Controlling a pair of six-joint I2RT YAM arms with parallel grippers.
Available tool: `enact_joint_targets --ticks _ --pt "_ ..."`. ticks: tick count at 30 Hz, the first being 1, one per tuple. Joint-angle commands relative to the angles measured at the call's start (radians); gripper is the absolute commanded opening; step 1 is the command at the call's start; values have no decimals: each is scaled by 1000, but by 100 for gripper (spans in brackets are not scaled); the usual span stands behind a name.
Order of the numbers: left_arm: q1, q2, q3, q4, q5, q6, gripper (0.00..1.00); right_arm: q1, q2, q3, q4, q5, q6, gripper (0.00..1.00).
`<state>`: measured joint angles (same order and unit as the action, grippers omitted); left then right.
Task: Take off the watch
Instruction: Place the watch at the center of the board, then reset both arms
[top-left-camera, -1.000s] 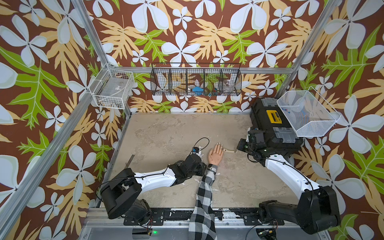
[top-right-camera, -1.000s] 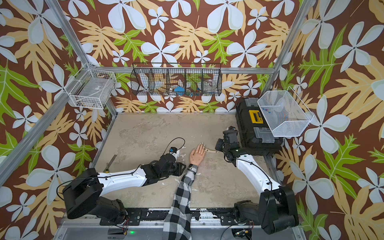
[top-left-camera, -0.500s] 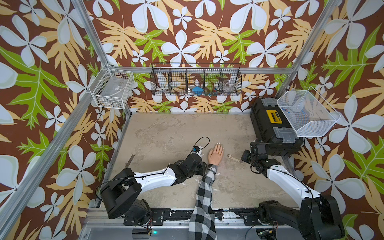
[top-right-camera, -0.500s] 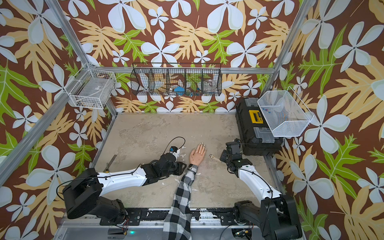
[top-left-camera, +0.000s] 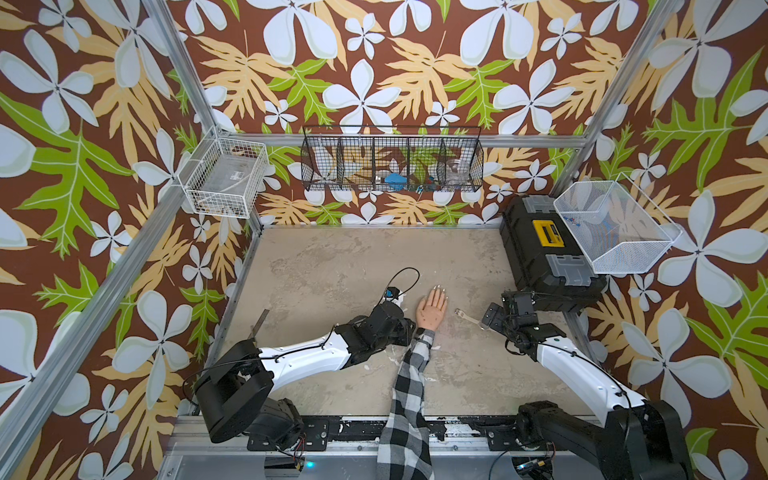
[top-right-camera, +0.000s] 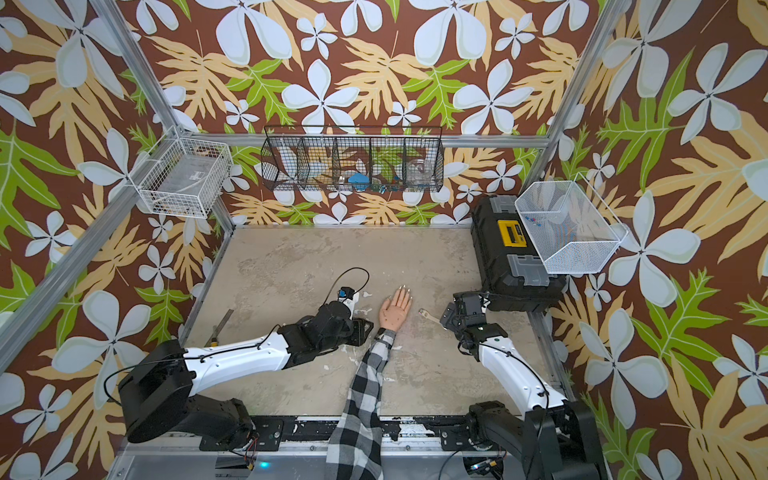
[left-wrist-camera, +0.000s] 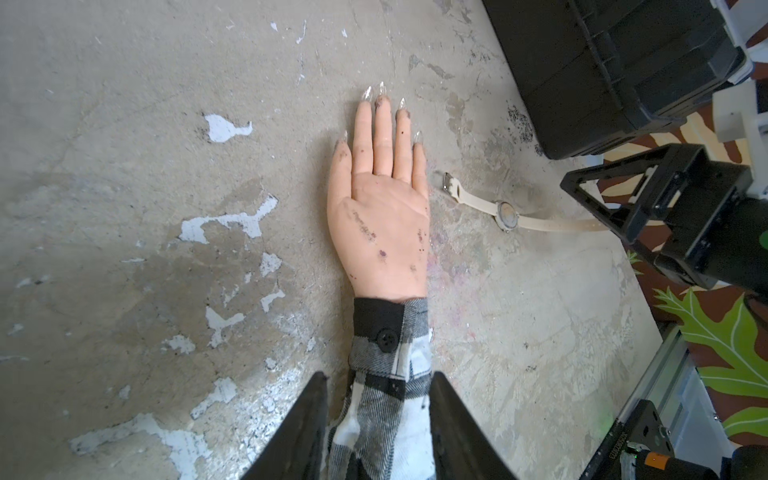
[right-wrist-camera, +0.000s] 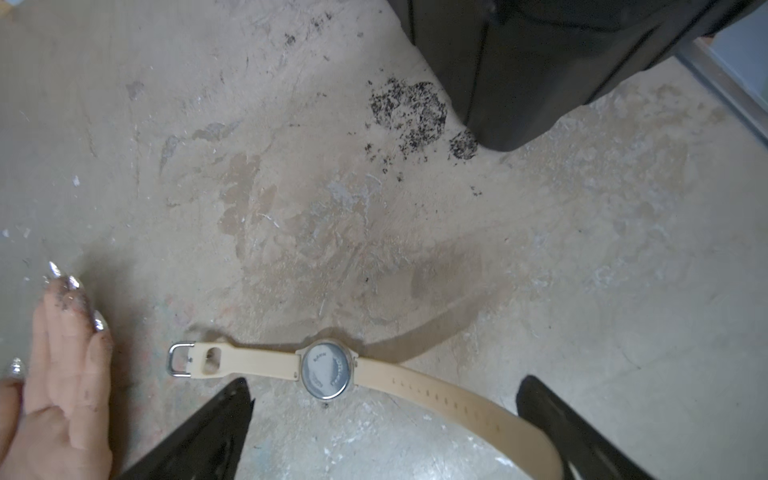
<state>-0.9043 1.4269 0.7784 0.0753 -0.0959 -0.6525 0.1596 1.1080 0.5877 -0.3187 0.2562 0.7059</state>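
Right hand (right-wrist-camera: 386, 384) stands spread wide and holds nothing, its two dark fingers set apart just above the table (top-left-camera: 332, 257). The watch (right-wrist-camera: 326, 370) lies unbuckled and flat right in front of them, case back up. It is off the mannequin entirely, resting between the mannequin's palm (left-wrist-camera: 380, 220) and that hand, just short of the black toolbox (top-left-camera: 540, 257). Its long axis runs across the table: the buckle (right-wrist-camera: 179, 360) ends just beside the mannequin's little finger, and the holed strap tail (right-wrist-camera: 478, 415) slants away toward one finger of the open hand. Whether the tail touches that finger I cannot tell. On the far side of the mannequin arm, the left hand (left-wrist-camera: 378, 376) is part open, hovering above the cuff of the plaid sleeve (left-wrist-camera: 395, 349). This arm is clearly the farther one from the watch. Judging by how things lie, the removal itself looks done. What seems left is backing the open hand off without catching the strap tail, then moving the left hand away from the sleeve.
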Motion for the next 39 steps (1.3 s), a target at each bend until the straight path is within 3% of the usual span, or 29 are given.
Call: enact_joint_targets --ticks 1,11,14,23,27,32,35,39 --pt "12 -18 20 -30 -30 24 43 0 -18 30 -60 42 27 100" --pt "56 -96 68 -92 -74 65 47 0 -107 127 -242 123 97 100" --pt "64 -113 79 -108 -90 70 49 1 -169 138 -223 106 73 100" --pt "120 -238 82 -146 -278 136 74 0 -222 122 48 -20 -147 100" --pt "139 -366 -5 -37 -487 238 87 0 -201 107 178 28 -259 100" --pt "225 -478 -152 163 -614 382 100 0 -207 -4 445 73 -399 100" --pt "282 -509 -253 317 -660 524 100 0 -179 -75 597 87 -502 100" --pt "438 -523 -343 436 -603 628 100 -11 -112 -137 732 131 -685 100"
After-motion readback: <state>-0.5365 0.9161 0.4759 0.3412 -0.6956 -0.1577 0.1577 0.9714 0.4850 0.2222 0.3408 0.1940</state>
